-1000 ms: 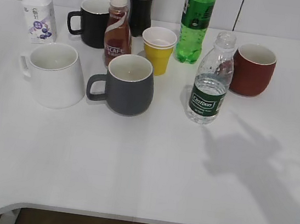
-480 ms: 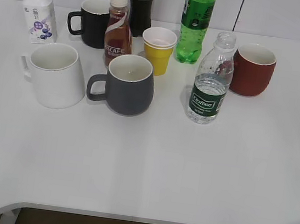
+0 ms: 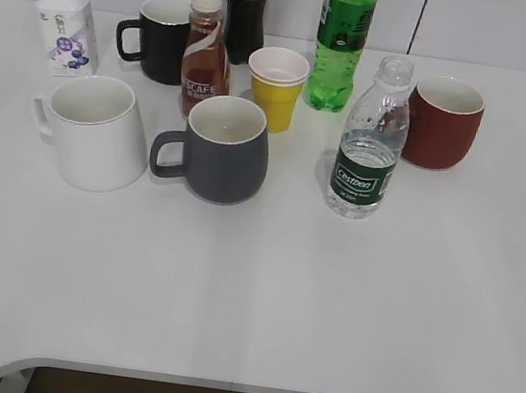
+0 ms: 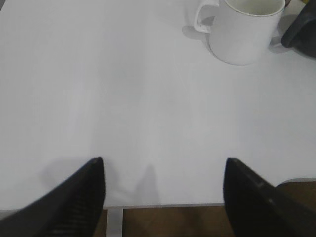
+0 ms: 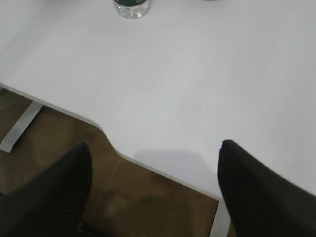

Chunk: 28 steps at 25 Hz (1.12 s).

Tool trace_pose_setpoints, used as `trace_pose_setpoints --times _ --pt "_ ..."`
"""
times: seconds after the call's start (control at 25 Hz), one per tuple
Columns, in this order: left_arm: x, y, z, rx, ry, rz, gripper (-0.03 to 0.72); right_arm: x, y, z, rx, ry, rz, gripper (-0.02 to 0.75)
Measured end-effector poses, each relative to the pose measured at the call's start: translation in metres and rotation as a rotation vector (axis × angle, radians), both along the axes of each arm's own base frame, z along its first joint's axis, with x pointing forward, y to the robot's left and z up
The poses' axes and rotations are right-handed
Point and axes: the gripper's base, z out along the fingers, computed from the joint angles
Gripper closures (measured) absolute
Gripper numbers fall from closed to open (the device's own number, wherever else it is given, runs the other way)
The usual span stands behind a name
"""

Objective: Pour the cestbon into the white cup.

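Note:
The cestbon, a clear uncapped bottle with a dark green label, stands upright at the right of the table; only its base shows at the top of the right wrist view. The white cup stands at the left, handle to the left; it also shows in the left wrist view at the top right. My left gripper is open and empty over the table's near edge, well short of the cup. My right gripper is open and empty over the near edge, far from the bottle. Neither gripper shows in the exterior view.
A grey mug stands between cup and bottle. Behind are a yellow paper cup, a brown coffee bottle, a black mug, a green soda bottle, a dark red mug and a white milk bottle.
The dark arm at the exterior view's top right and its shadow on the table have left the picture. The objects have not moved.

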Motion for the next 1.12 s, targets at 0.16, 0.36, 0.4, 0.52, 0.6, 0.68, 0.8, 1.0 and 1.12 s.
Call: trace_pose_setpoints --times 0.16,0.36,0.4,0.52,0.6,0.68,0.8,1.0,1.12 --pt "0.0 0.0 0.0 0.002 -0.003 -0.002 0.145 0.001 0.001 0.001 0.013 -0.016 0.006 0.144" --pt "0.0 0.0 0.0 0.002 -0.003 -0.002 0.171 0.001 0.001 0.001 0.014 -0.018 0.006 0.145" --pt "0.0 0.0 0.0 0.002 -0.004 -0.002 0.172 0.001 0.001 0.001 0.014 -0.018 0.006 0.145" --pt "0.0 0.0 0.0 0.002 -0.004 -0.002 0.174 0.001 0.001 0.001 0.014 -0.018 0.006 0.145" --pt "0.0 0.0 0.0 0.002 -0.004 -0.002 0.174 0.001 0.001 0.001 0.015 -0.018 -0.004 0.145" --pt "0.0 0.0 0.0 0.002 -0.005 -0.002 0.179 0.001 0.001 0.001 0.015 -0.019 -0.051 0.146" --pt "-0.004 0.001 0.001 -0.001 -0.031 0.012 0.19 -0.001 -0.002 0.001 0.016 -0.023 -0.217 0.146" --pt "-0.02 0.002 0.001 -0.009 -0.126 0.06 0.205 -0.012 -0.008 0.001 0.037 -0.073 -0.481 0.148" --pt "-0.027 0.003 0.001 -0.011 -0.171 0.083 0.221 -0.021 -0.009 0.0 0.055 -0.121 -0.573 0.148"
